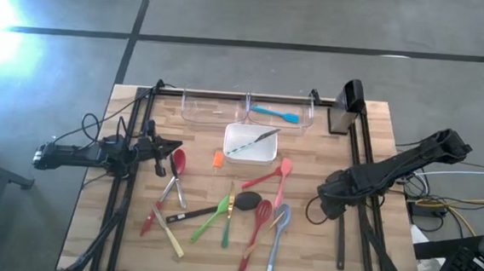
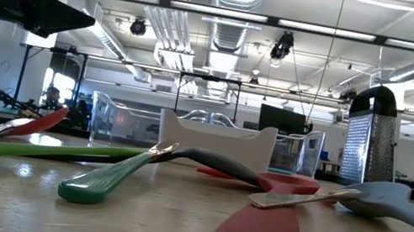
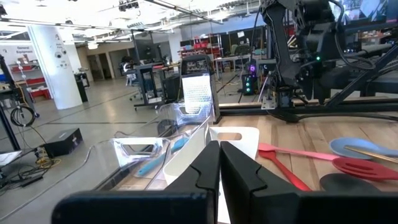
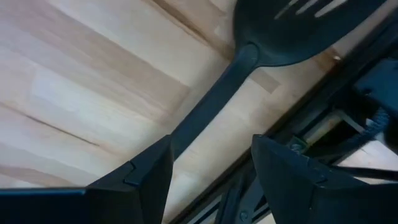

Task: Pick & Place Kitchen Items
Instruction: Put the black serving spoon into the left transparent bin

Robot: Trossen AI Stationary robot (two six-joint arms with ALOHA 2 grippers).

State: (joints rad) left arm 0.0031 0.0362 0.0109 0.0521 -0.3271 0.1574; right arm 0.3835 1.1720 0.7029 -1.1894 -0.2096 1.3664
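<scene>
Black slotted turner (image 4: 249, 68) fills the right wrist view, flat on the table (image 4: 81, 81) by the right frame rail, handle running down-left beneath the right gripper's left-hand finger. Jaws wide, not gripping it. Looks light, stiff, smooth plastic; probably best taken mid-handle, across the narrow width, since the head is too broad and the thin handle may roll or slip.

Left gripper (image 3: 219, 163) pinched shut, empty, hanging over the table's left side near the red spoon (image 1: 178, 160).

Other utensils (image 1: 245, 217) are scattered mid-table. One blue spatula (image 1: 276, 114) is in the clear bin (image 1: 201, 114); one dark-handled utensil lies across the white dish (image 1: 242, 153).
</scene>
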